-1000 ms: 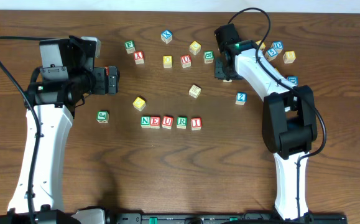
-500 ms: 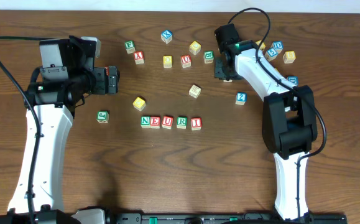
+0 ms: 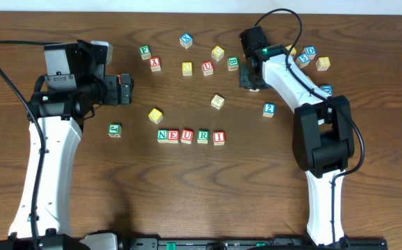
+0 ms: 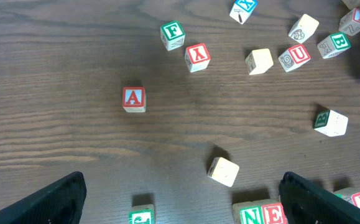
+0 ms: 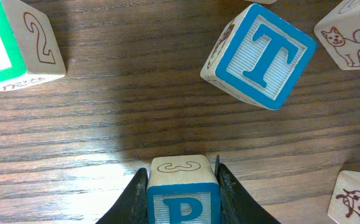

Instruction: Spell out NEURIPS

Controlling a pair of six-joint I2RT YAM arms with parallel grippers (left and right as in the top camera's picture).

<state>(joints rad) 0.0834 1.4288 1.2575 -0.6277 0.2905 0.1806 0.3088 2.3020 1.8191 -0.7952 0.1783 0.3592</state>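
Five cubes stand in a row at mid-table: green N [image 3: 162, 135], red E [image 3: 174, 135], red U [image 3: 187, 135], green R [image 3: 203, 135], red I [image 3: 219, 137]. The blue P cube [image 5: 183, 193] rests on the wood between the fingers of my right gripper [image 5: 183, 200], which is shut on it. In the overhead view that gripper [image 3: 251, 82] sits at the back right and covers the P. My left gripper [image 3: 124, 90] hangs open over the left side with nothing between its fingers [image 4: 55, 199]. A yellow-faced cube [image 3: 155, 114] lies up-left of the row.
Loose cubes are scattered along the back: green F [image 4: 172, 35], red A [image 4: 133, 99], red Y [image 4: 197, 57], another red U [image 4: 293, 57], green B [image 4: 330, 122]. A blue T cube [image 5: 258, 55] lies just beyond the P. A green cube [image 3: 114, 130] sits left of the row.
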